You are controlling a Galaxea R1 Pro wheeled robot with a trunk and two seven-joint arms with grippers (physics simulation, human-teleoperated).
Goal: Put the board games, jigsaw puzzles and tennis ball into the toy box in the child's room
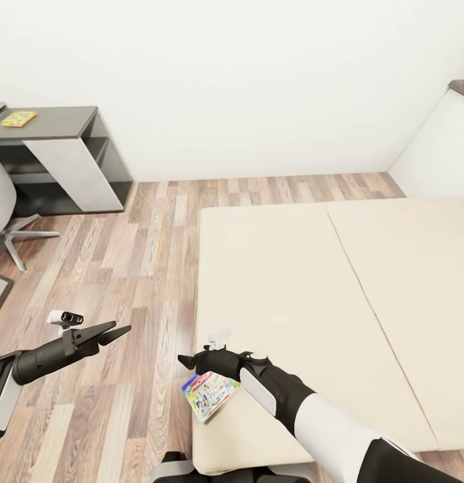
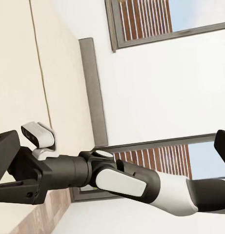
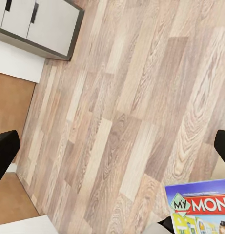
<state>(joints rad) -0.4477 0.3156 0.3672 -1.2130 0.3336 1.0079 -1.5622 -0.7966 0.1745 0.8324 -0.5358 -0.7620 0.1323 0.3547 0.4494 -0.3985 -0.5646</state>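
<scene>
A Monopoly board game (image 1: 210,396) lies on the near left corner of the bed (image 1: 312,288), partly hanging over the mattress edge. My right gripper (image 1: 192,365) hovers just above and beside it, open, with nothing between its fingers. The right wrist view looks down past the spread fingers (image 3: 5,156) at the floor, with the Monopoly box (image 3: 200,207) at the frame's edge. My left gripper (image 1: 119,329) is open over the floor, left of the bed. A jigsaw puzzle (image 1: 19,119) lies on a dark grey cabinet (image 1: 64,124) at the far left. The toy box and tennis ball are out of view.
Wood-plank floor (image 1: 145,268) runs between the bed and the cabinet. A grey swivel chair (image 1: 4,208) stands at the left edge. White walls close the back and right. The right wrist view also catches pale grey drawer fronts (image 3: 44,24).
</scene>
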